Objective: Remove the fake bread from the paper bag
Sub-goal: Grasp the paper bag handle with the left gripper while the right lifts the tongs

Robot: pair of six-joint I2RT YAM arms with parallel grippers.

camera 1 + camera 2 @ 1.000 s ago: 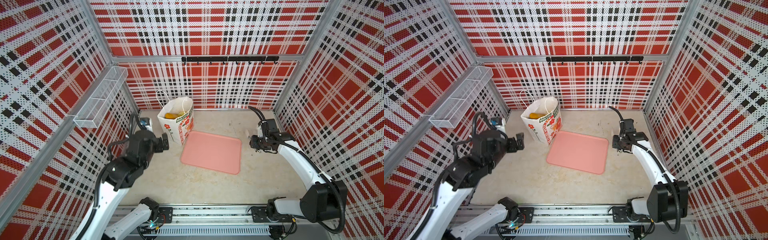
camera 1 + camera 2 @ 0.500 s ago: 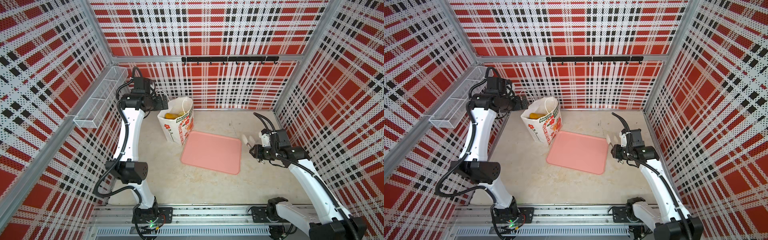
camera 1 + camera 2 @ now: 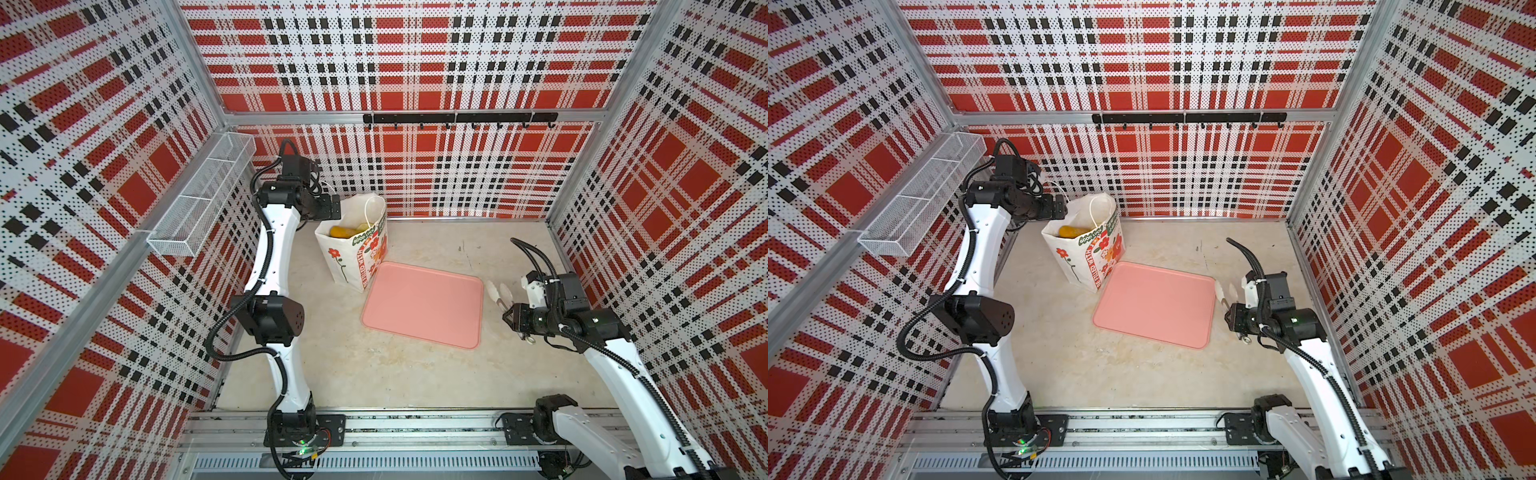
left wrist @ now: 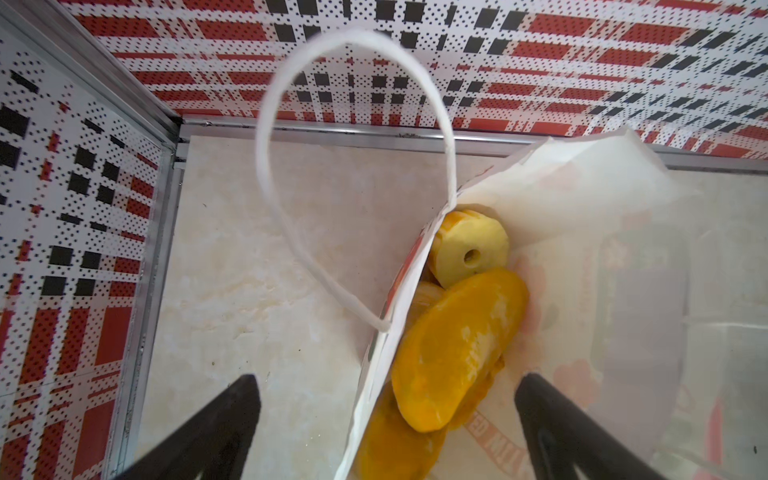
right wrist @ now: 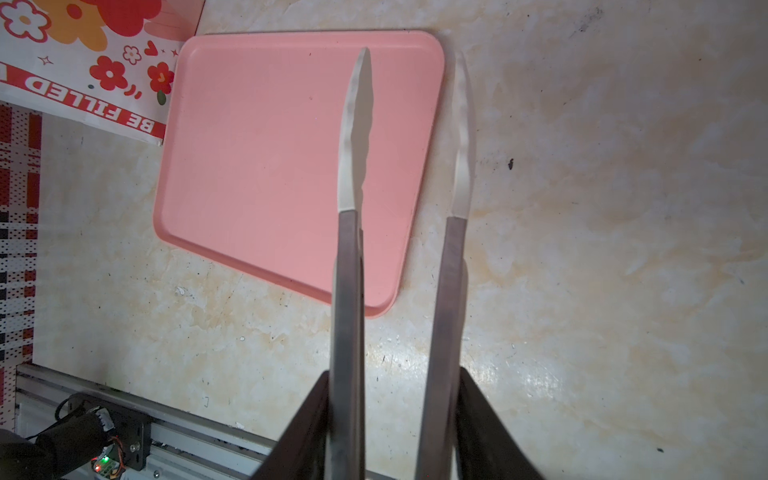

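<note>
Above the bag (image 3: 357,257) of bread (image 4: 457,353), left gripper (image 4: 388,378) gapes wide; well away from it, right gripper (image 5: 395,382) clamps tongs (image 5: 349,249).

The paper bag (image 3: 353,257) gapes over the fake bread (image 4: 457,353), a cord handle (image 4: 264,158) looping above its rim.
</note>
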